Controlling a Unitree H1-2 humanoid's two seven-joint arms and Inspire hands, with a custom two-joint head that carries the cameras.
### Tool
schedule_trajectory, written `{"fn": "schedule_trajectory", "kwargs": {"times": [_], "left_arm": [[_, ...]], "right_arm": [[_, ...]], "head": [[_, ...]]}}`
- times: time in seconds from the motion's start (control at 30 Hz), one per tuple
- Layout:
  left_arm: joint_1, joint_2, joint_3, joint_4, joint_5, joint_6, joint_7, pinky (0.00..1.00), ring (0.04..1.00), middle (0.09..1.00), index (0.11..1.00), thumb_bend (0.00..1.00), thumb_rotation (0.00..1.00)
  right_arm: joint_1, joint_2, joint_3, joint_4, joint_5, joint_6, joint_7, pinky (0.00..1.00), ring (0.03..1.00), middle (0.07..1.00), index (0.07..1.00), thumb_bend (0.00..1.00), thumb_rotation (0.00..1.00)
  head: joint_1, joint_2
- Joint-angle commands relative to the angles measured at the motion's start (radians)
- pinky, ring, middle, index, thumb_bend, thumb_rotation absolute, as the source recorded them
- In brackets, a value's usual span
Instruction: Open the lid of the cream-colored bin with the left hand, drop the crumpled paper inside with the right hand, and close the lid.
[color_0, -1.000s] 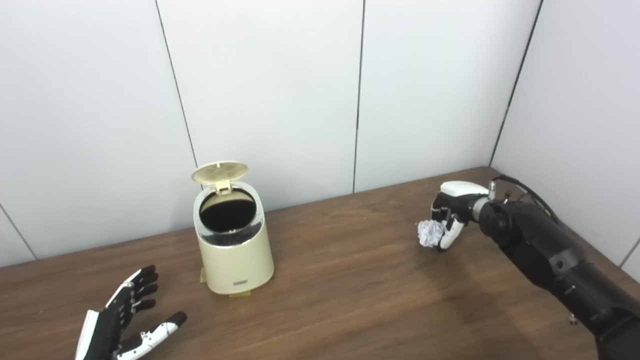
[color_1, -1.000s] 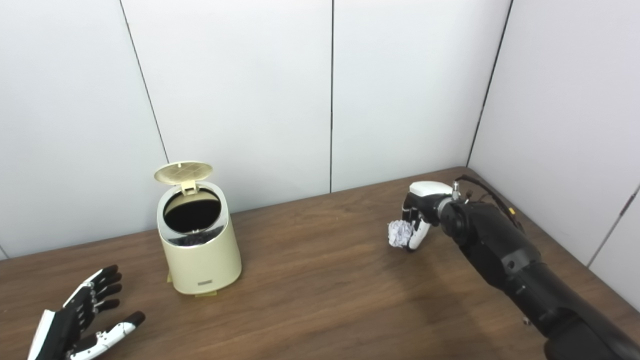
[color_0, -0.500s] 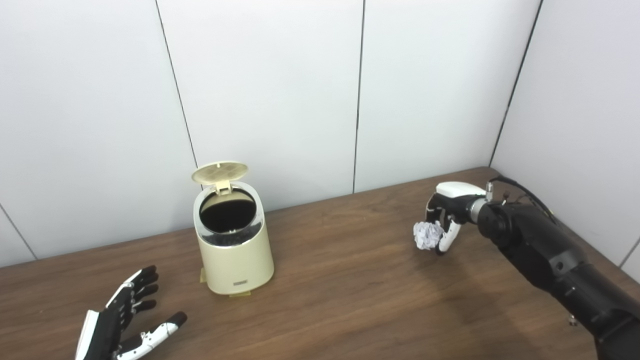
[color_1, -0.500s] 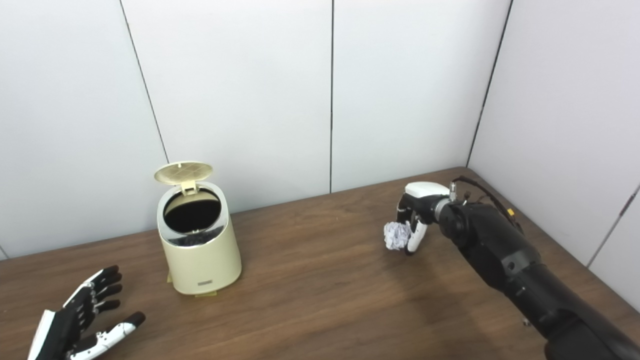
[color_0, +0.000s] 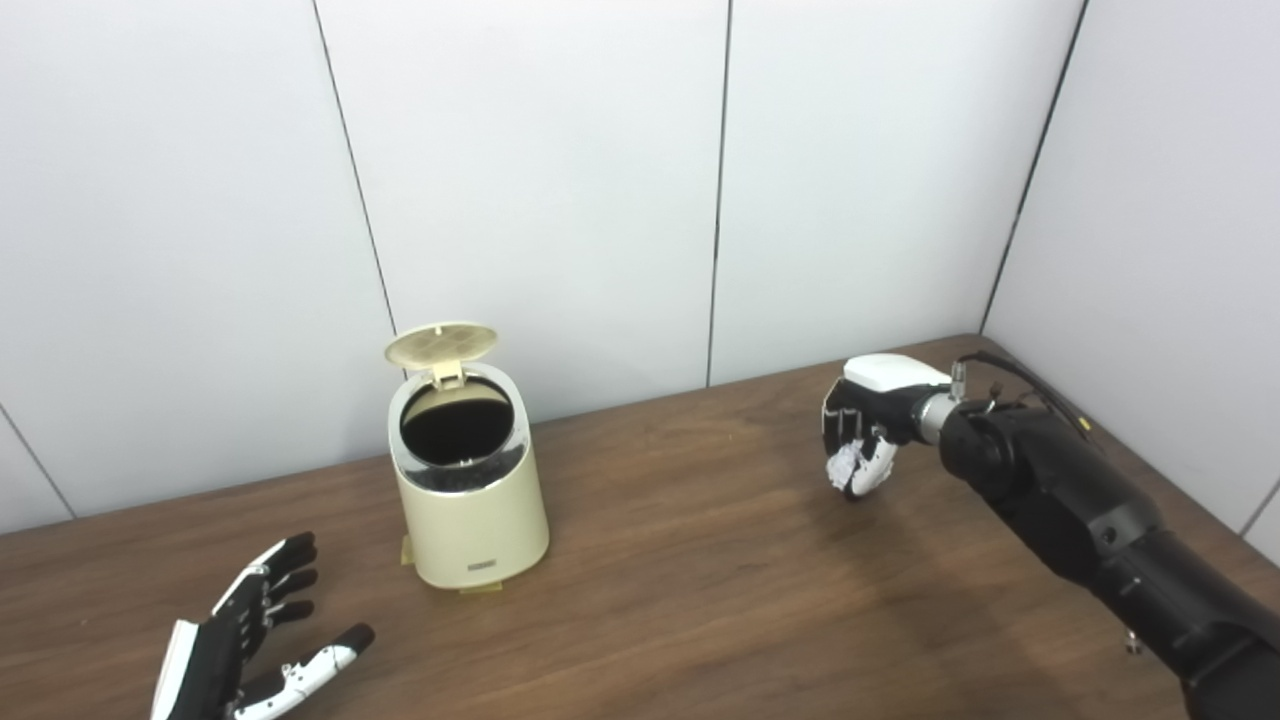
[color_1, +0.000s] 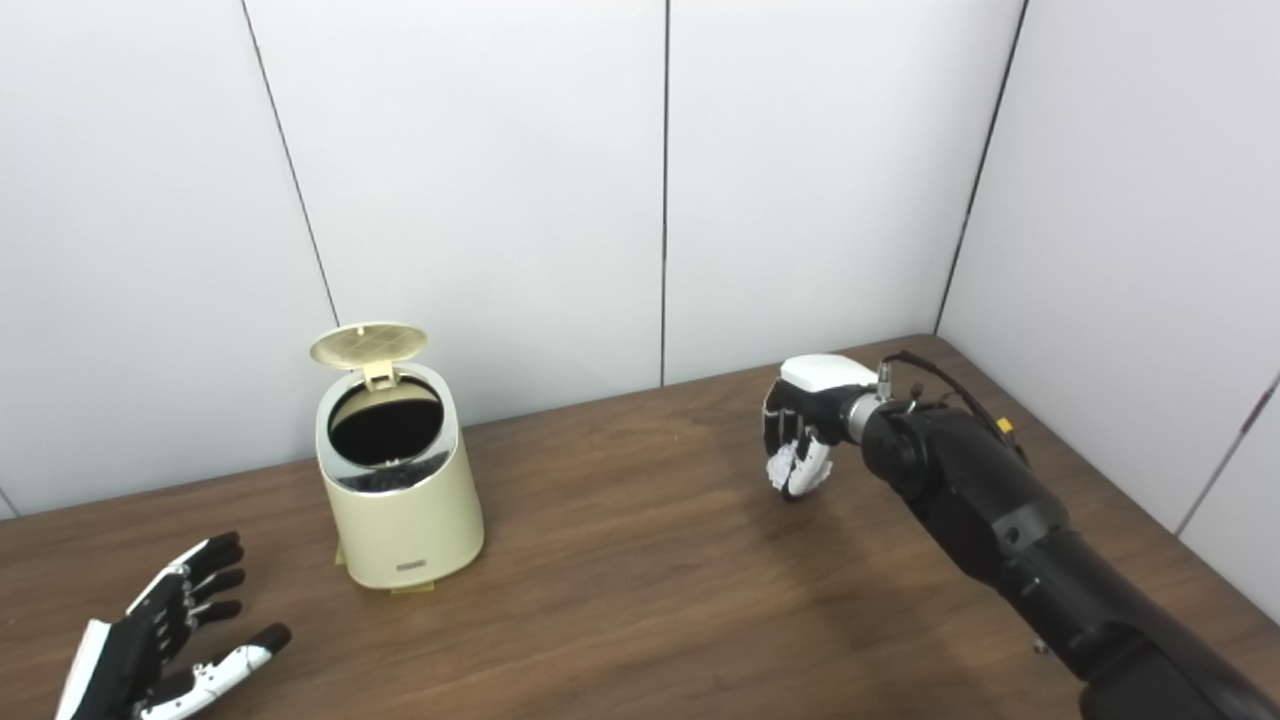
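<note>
The cream-colored bin (color_0: 470, 510) stands on the wooden table left of centre, its round lid (color_0: 440, 343) tipped up at the back and its dark inside showing. Far to its right, my right hand (color_0: 858, 440) hangs just above the table, shut on the crumpled paper (color_0: 842, 464), which peeks out white between the fingers. My left hand (color_0: 240, 645) hangs open above the table's front left corner, palm up with fingers spread, well short of the bin.
White wall panels close the back and the right side, meeting in a corner behind my right arm (color_0: 1080, 510). The brown table (color_0: 680, 600) stretches between the bin and my right hand.
My right hand has moved left toward the bin and lifted a little, fingers curling tighter so less of the paper shows. Left hand, bin and lid have not moved.
</note>
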Motion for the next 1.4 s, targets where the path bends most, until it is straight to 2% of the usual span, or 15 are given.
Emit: {"fn": "schedule_trajectory", "kwargs": {"times": [0.0, 0.13, 0.27, 0.47, 0.6, 0.7, 0.73, 0.77, 0.8, 0.87, 0.9, 0.97, 1.03, 1.17, 1.37], "left_arm": [[-0.018, 0.01, -0.001, -0.011, 0.003, -0.024, 0.0, 0.74, 0.824, 0.855, 0.879, 0.8, 0.21], [-0.018, 0.011, -0.003, -0.015, 0.005, -0.017, -0.002, 0.76, 0.83, 0.858, 0.878, 0.79, 0.22], [-0.018, 0.011, -0.001, -0.014, -0.005, -0.018, -0.006, 0.72, 0.824, 0.856, 0.877, 0.8, 0.22], [-0.018, 0.011, 0.002, -0.008, -0.009, -0.022, -0.01, 0.75, 0.826, 0.86, 0.878, 0.8, 0.22], [-0.017, 0.01, 0.002, -0.007, -0.002, -0.026, -0.011, 0.77, 0.826, 0.853, 0.875, 0.79, 0.21], [-0.02, 0.011, -0.002, -0.005, 0.01, -0.029, -0.01, 0.76, 0.818, 0.85, 0.872, 0.79, 0.2], [-0.021, 0.011, -0.003, -0.003, 0.013, -0.031, -0.009, 0.76, 0.815, 0.849, 0.872, 0.78, 0.2], [-0.023, 0.009, -0.003, 0.001, 0.014, -0.033, -0.008, 0.75, 0.81, 0.849, 0.87, 0.78, 0.2], [-0.025, 0.007, -0.004, 0.005, 0.011, -0.036, -0.009, 0.75, 0.808, 0.848, 0.869, 0.78, 0.19], [-0.028, 0.003, -0.004, 0.01, 0.004, -0.038, -0.012, 0.73, 0.805, 0.848, 0.869, 0.78, 0.18], [-0.028, 0.0, -0.005, 0.011, 0.001, -0.037, -0.013, 0.73, 0.807, 0.85, 0.87, 0.78, 0.17], [-0.03, -0.004, -0.007, 0.011, 0.0, -0.034, -0.013, 0.73, 0.811, 0.853, 0.869, 0.78, 0.17], [-0.03, -0.007, -0.009, 0.012, 0.003, -0.029, -0.011, 0.73, 0.814, 0.855, 0.869, 0.78, 0.17], [-0.032, -0.018, -0.017, 0.024, 0.008, -0.041, -0.005, 0.73, 0.812, 0.853, 0.871, 0.8, 0.19], [-0.036, -0.037, -0.034, 0.032, 0.034, -0.039, 0.013, 0.73, 0.817, 0.851, 0.869, 0.81, 0.21]], "right_arm": [[-0.051, -0.026, -0.021, -0.041, -0.019, 0.009, -0.029, 0.43, 0.42, 0.485, 0.51, 0.52, 0.0], [-0.05, -0.025, -0.022, -0.051, -0.031, 0.029, -0.022, 0.36, 0.393, 0.452, 0.524, 0.52, 0.0], [-0.048, -0.028, -0.026, -0.057, -0.03, 0.028, -0.02, 0.42, 0.42, 0.487, 0.507, 0.52, 0.0], [-0.046, -0.026, -0.05, -0.047, 0.0, 0.004, -0.04, 0.42, 0.409, 0.492, 0.513, 0.52, 0.0], [-0.045, -0.023, -0.074, -0.119, 0.014, 0.005, -0.036, 0.46, 0.423, 0.49, 0.494, 0.52, 0.0], [-0.057, -0.02, -0.079, -0.216, 0.01, 0.054, 0.021, 0.55, 0.452, 0.485, 0.488, 0.52, 0.0], [-0.065, -0.016, -0.079, -0.253, 0.008, 0.074, 0.043, 0.54, 0.451, 0.485, 0.488, 0.52, 0.0], [-0.071, -0.012, -0.08, -0.281, 0.008, 0.088, 0.058, 0.48, 0.43, 0.485, 0.501, 0.52, 0.0], [-0.079, -0.005, -0.082, -0.306, 0.013, 0.092, 0.065, 0.46, 0.424, 0.486, 0.504, 0.52, 0.0], [-0.097, 0.007, -0.078, -0.341, 0.012, 0.099, 0.083, 0.49, 0.439, 0.49, 0.491, 0.52, 0.0], [-0.109, 0.017, -0.073, -0.365, 0.006, 0.109, 0.095, 0.64, 0.469, 0.484, 0.483, 0.52, 0.0], [-0.128, 0.033, -0.064, -0.4, -0.009, 0.128, 0.114, 0.73, 0.49, 0.48, 0.476, 0.52, 0.0], [-0.146, 0.051, -0.058, -0.427, -0.026, 0.152, 0.137, 0.59, 0.464, 0.49, 0.48, 0.52, 0.0], [-0.181, 0.089, -0.053, -0.483, -0.015, 0.179, 0.186, 0.41, 0.408, 0.497, 0.514, 0.52, 0.0], [-0.23, 0.165, -0.052, -0.52, 0.029, 0.17, 0.193, 0.38, 0.409, 0.51, 0.495, 0.52, 0.0]], "head": [[0.0, 0.001], [0.0, 0.001], [0.0, 0.007], [0.002, 0.008], [0.014, 0.009], [0.021, 0.006], [0.026, 0.005], [0.033, 0.003], [0.039, 0.0], [0.047, -0.002], [0.053, -0.002], [0.066, -0.004], [0.077, -0.005], [0.12, -0.011], [0.178, -0.016]]}}
